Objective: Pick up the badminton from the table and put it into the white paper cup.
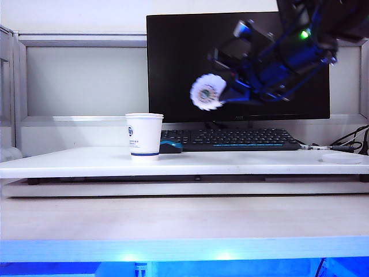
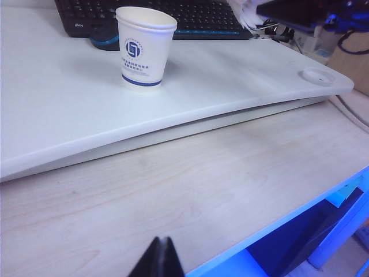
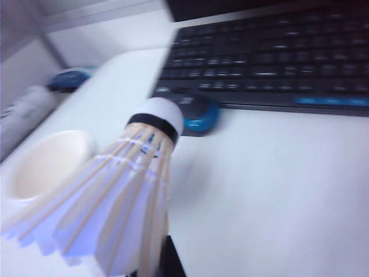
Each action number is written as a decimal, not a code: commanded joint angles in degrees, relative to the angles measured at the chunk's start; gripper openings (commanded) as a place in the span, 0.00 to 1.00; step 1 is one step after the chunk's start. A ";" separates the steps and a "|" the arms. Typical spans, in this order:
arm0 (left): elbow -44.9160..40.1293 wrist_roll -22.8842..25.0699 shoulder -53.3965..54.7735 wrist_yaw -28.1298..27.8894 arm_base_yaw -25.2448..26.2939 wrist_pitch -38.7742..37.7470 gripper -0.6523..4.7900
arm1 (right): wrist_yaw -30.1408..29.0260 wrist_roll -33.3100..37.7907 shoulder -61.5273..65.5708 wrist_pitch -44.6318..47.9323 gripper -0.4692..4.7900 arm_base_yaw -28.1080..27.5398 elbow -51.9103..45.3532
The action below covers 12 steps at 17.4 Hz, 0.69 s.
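The badminton (image 1: 207,92) hangs in the air in front of the monitor, up and to the right of the white paper cup (image 1: 144,135), its flared skirt facing the exterior camera. My right gripper (image 1: 229,91) is shut on it. In the right wrist view the badminton (image 3: 124,196) fills the foreground, its feathers pinched at the gripper (image 3: 153,262), with the cup's open mouth (image 3: 43,164) just beyond. The cup stands upright on the table (image 1: 230,163). My left gripper (image 2: 162,240) is shut and empty over the pale wood surface, far from the cup (image 2: 144,49).
A black keyboard (image 1: 242,138) and a blue-black mouse (image 1: 170,145) lie behind the cup, under a dark monitor (image 1: 173,57). A flat white round disc (image 1: 343,158) lies at the table's right end. Cables trail at the far right.
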 commanded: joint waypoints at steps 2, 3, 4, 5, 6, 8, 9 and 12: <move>-0.09 0.04 0.02 0.63 -0.02 -1.36 0.11 | -0.35 -0.17 -0.68 -5.07 0.07 3.50 4.13; -0.09 0.04 0.02 0.63 -0.02 -1.36 0.11 | -0.42 -0.20 -0.68 -6.49 0.07 4.20 5.92; -0.09 0.04 0.02 0.63 -0.02 -1.36 0.11 | -0.55 -0.20 -0.68 -7.45 0.07 4.57 7.52; -0.09 0.04 0.02 0.63 -0.02 -1.33 0.11 | -1.51 -0.17 -0.66 -7.61 0.07 4.96 9.03; -0.09 0.04 0.02 0.63 -0.02 -1.33 0.11 | -2.27 0.11 -0.66 -7.93 0.07 5.25 10.34; -0.09 0.04 0.02 0.61 -0.02 -1.36 0.11 | -3.83 1.84 -0.66 -11.89 0.07 5.88 13.05; -0.09 0.04 0.02 0.61 -0.02 -1.33 0.11 | -4.70 1.86 -0.66 -13.92 0.07 5.99 14.29; -0.09 0.04 0.02 0.59 0.02 -1.33 0.11 | -5.66 4.98 -0.55 -15.04 0.07 6.80 14.60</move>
